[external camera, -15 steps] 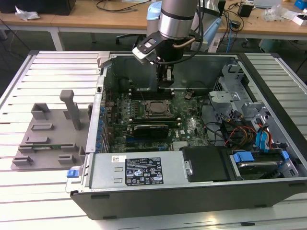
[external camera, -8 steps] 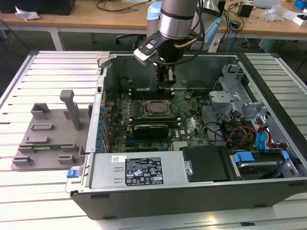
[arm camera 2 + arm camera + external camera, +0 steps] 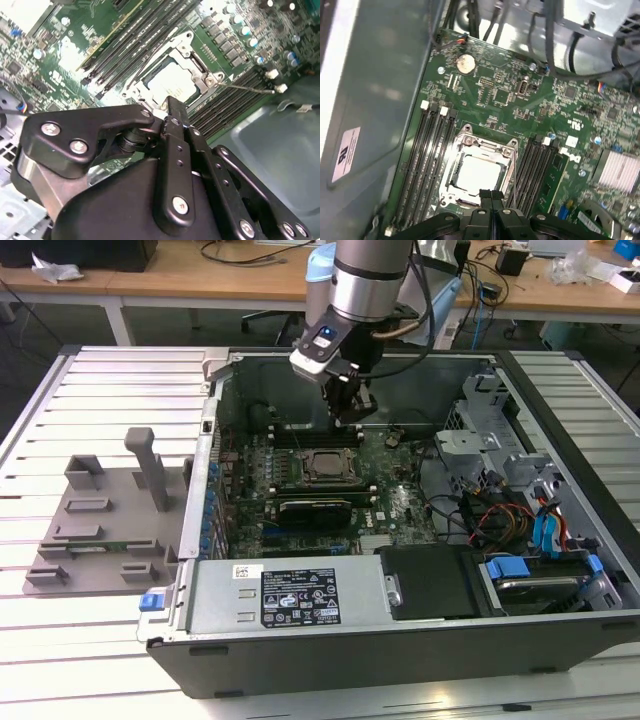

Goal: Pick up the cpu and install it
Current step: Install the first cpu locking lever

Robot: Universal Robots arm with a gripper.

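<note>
Here's the arm (image 3: 372,280): a fat silver-grey tube, a pale blue joint cap (image 3: 318,268) on the exterior view's left and black cables (image 3: 428,300) looping off its other side. There's a white box (image 3: 320,343) at the wrist, with a blue spot glowing on it. Then the gripper (image 3: 351,416), all matte black. In the second wrist view its chunky linkage plates (image 3: 95,132) are studded with silver screws (image 3: 79,146).
</note>
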